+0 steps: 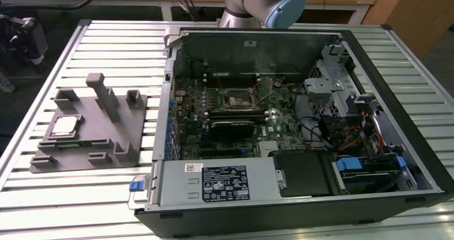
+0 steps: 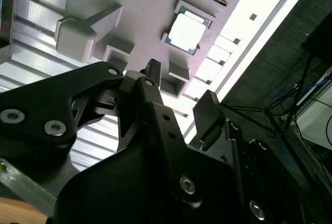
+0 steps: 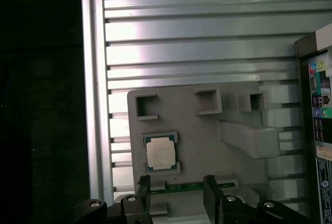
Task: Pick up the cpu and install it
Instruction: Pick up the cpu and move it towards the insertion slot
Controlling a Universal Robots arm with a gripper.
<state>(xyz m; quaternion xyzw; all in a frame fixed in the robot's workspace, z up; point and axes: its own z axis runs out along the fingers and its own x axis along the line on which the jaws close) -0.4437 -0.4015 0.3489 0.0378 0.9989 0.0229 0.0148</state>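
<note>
- My gripper (image 3: 177, 190) is part open, with nothing in it. I think the gap is wider than the chip so it can fit around it.
- In the first wrist view my fingers (image 3: 143, 189) hang over the grey plastic tray (image 3: 207, 146). They are near the cpu (image 3: 160, 153) but not touching it.
- The cpu lies flat in a small pocket of the tray, shiny side up. Little walls hug two of its sides, which I think stops it sliding. The other two sides are bare, so I could grab it there.
- In the second wrist view the cpu (image 2: 185, 31) shows bright past my fingertips, with clear air between us.
- In the exterior view the tray (image 1: 92, 144) sits on the slatted metal table (image 1: 106, 43), at 9 o'clock from the open computer case (image 1: 284, 221). They are just beside each other.
- The cpu (image 1: 65, 125) is at about 9 o'clock on the tray.
- The case lies on its side with the cover off, so the board faces up and I can come down from above.
- The black square socket (image 1: 236, 97) is at about 12 o'clock on the board. No chip shows in it, so the job is just starting. I cannot tell if its lid is open.
- My arm (image 1: 264, 0) shows at 12 o'clock in that view.
</note>
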